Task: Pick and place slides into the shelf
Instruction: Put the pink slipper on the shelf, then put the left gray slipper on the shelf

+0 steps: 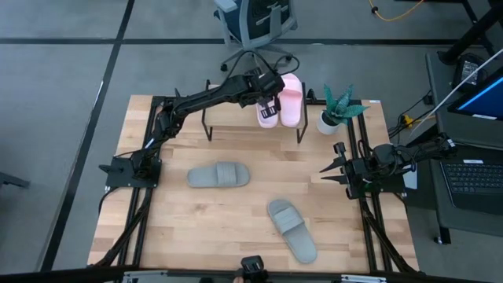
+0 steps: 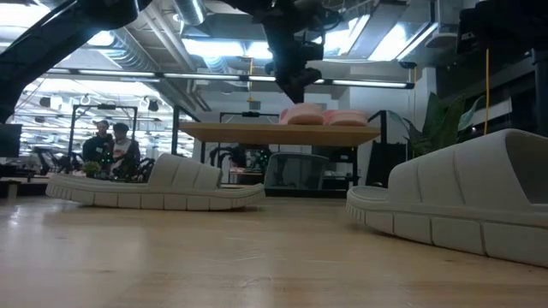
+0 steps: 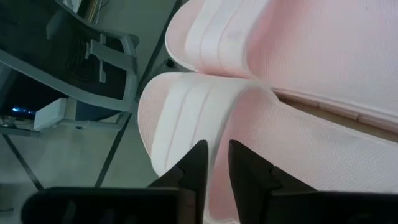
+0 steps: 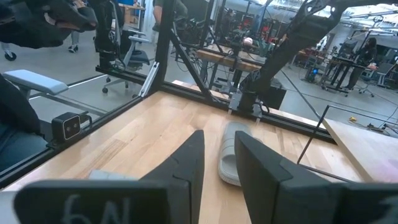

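Observation:
Two pale pink slides lie side by side on the shelf's top board point(image 2: 257, 131) at the table's far edge. My left gripper point(image 1: 269, 101) reaches over the left one point(image 1: 268, 116), its fingers nearly shut across that slide's strap. The other pink slide point(image 1: 292, 102) lies just right of it. Two grey-green slides rest sole-down on the table, one at mid-left point(image 1: 218, 175) and one nearer the front edge point(image 1: 292, 229). My right gripper point(image 1: 326, 170) waits at the right edge, level, fingers a little apart and empty. My left gripper point(image 3: 214, 152) has the pink slide's wide strap point(image 3: 193, 127) between its two fingers, which stand only a narrow gap apart. The fingers come slanting down from the table's left. The slide lies sole-down on the shelf board point(image 3: 348, 115), beside the other pink slide point(image 3: 280, 43).
A small potted plant point(image 1: 338, 110) stands just right of the shelf. An office chair point(image 1: 255, 23) stands on the floor beyond the far edge. Bare wood lies between the two grey-green slides and in front of the shelf's black legs point(image 1: 208, 126).

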`<state>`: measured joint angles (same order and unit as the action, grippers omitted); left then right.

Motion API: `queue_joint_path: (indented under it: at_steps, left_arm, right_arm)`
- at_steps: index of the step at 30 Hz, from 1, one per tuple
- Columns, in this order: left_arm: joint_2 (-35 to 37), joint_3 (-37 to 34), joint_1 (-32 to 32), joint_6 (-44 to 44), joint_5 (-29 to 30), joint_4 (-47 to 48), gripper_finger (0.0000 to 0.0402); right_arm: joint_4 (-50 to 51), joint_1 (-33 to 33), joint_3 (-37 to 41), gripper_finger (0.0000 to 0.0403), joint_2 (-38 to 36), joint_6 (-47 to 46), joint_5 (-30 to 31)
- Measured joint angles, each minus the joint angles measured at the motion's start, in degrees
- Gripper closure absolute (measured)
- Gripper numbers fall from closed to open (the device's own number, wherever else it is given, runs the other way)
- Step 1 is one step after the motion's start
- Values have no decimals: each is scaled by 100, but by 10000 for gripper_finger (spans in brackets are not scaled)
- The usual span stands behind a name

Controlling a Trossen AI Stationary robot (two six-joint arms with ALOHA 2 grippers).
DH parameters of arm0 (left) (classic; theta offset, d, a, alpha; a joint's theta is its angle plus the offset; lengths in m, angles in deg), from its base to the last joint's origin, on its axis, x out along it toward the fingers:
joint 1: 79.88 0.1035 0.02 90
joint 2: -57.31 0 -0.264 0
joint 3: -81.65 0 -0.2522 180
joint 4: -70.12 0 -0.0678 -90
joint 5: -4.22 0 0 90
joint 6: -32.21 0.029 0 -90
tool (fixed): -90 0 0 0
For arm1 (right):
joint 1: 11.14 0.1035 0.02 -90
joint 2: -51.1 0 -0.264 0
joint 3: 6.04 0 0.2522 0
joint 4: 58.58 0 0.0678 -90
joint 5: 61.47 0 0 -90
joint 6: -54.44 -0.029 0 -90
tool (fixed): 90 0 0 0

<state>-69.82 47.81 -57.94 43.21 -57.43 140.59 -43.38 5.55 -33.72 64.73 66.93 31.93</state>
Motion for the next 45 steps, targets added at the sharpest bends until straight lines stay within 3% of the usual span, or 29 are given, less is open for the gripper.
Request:
queue_joint_path:
  at_steps: [7, 13, 27, 33, 39, 42, 45]
  left_arm:
    - [0, 0, -3, 12, 6, -209, 302]
    - [68, 2, -23, 250, 68, -309, 289]
    - [129, 2, -305, 818, 148, -88, 309]
    - [313, 0, -533, 906, 981, 3, 334]
    - [946, 2, -616, 341, 88, 481, 391]
    - [1270, 2, -609, -110, -409, 818, 395]
    - [1510, 8, -713, -366, -467, 1171, 395]
  right_arm:
    - [34, 2, 0, 312, 0, 0, -2]
    - [96, 1, 0, 312, 0, 0, -1]
    - [236, 2, 0, 312, 2, -45, -2]
    - [286, 2, 0, 312, 2, -173, -4]
    - [220, 2, 2, 312, 7, -199, -4]
    - [215, 1, 1, 312, 9, -321, -7]
    - [200, 2, 0, 312, 7, -319, -7]
